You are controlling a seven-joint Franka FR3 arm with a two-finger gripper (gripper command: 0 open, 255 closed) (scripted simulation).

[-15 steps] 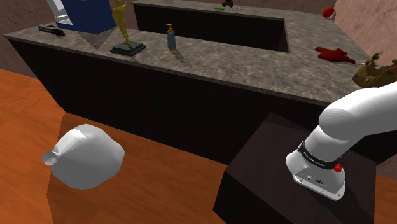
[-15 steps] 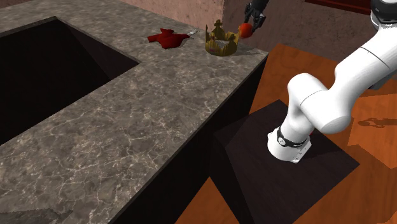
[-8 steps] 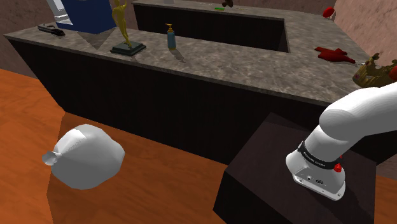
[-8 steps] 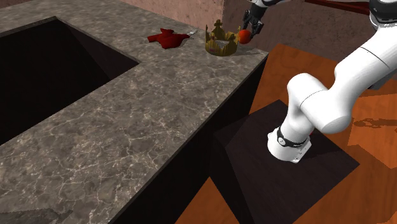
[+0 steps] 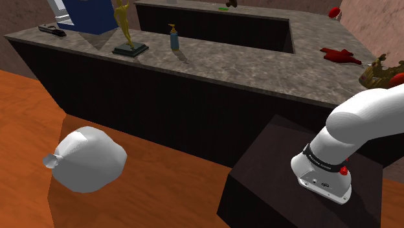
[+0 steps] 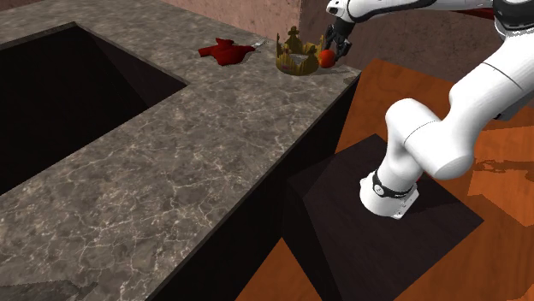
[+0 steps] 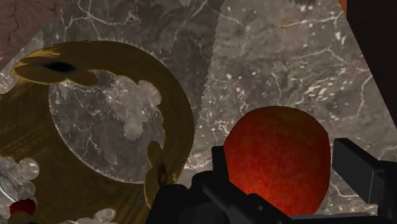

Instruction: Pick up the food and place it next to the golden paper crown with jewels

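- As I come down over this last second, the red fruit [image 6: 326, 57] in my end effector [image 6: 329, 52] has sunk from above the corner of the table [image 6: 214, 128] to just beside the golden crown [image 6: 297, 56], on the second exterior view's right of it.
- My end effector is clamped on the fruit, one finger against each flank.
- I judge the carry nearly done: what remains is setting the fruit down and letting go. Whether it already touches the table, I cannot tell.
- The fruit is round, deep red mottled with orange, smooth-skinned, apple-like. Once freed, it could roll toward the nearby edge.
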